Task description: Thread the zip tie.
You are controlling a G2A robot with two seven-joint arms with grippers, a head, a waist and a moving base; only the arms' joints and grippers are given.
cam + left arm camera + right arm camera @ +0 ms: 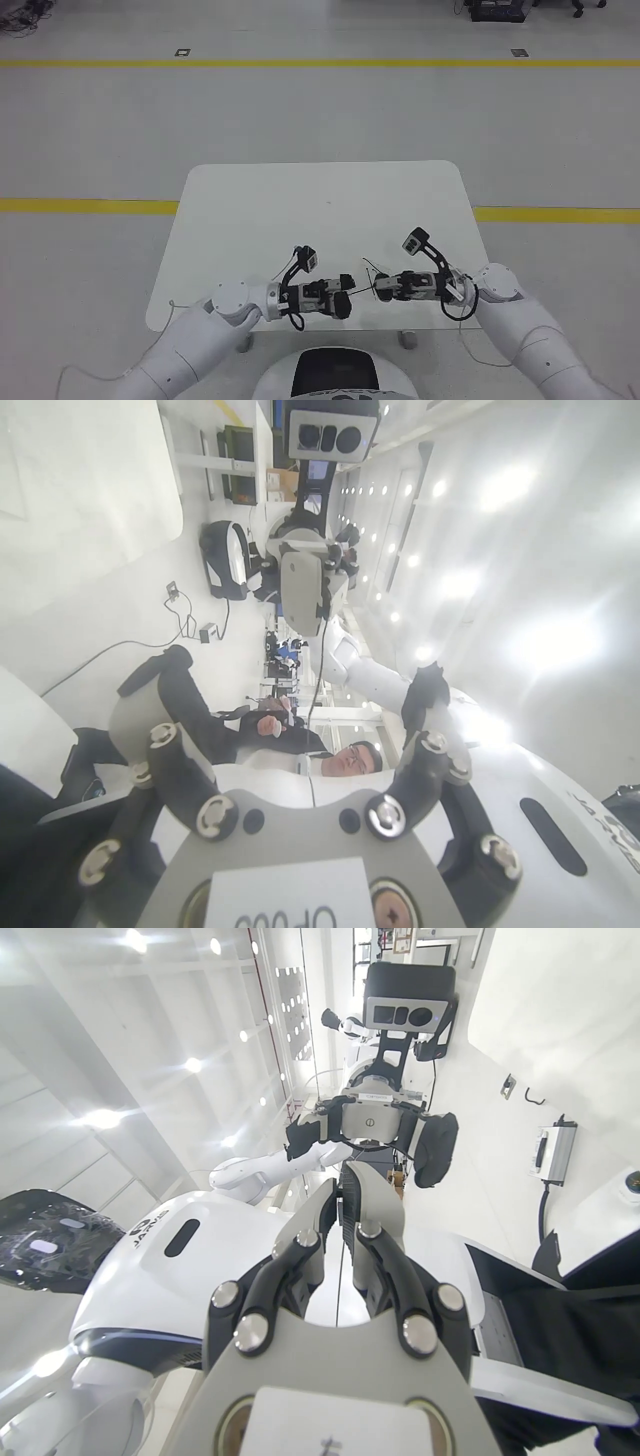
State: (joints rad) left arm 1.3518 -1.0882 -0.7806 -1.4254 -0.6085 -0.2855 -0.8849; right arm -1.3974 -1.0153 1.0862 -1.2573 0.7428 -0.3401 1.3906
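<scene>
- The right hand (344,1183) is closed tight on the zip tie (340,1278), a thin black strap that leaves its grip and runs ahead toward the left hand. I cannot tell which end is the head.
- The left hand (300,672) sits just across from the right hand's tip, facing it. Its jaws are spread wide and it grips nothing.
- Both hands hang over the near edge of the white worktop (320,200). The tie is off the surface, in and just ahead of the right hand.
- The tie is probably very light, so weight should not matter. What matters is keeping control of a narrow, springy strip.
- It should bend easily across its flat face and resist bending edgewise. Any long free length is likely to droop, wobble and spring back.
- The plastic is probably slick on its smooth side, with more bite on the ridged side. The flat faces are the surfaces to pinch, since a grip on the thin edges would let it roll.
- The best hold for the left hand looks to be close behind the end being fed, leaving only a short tip beyond it so the tip stays straight.
- The right hand's grip should leave the head's slot uncovered.
- A firm squeeze is unlikely to harm it, but a sharp kink would spoil the feed.
</scene>
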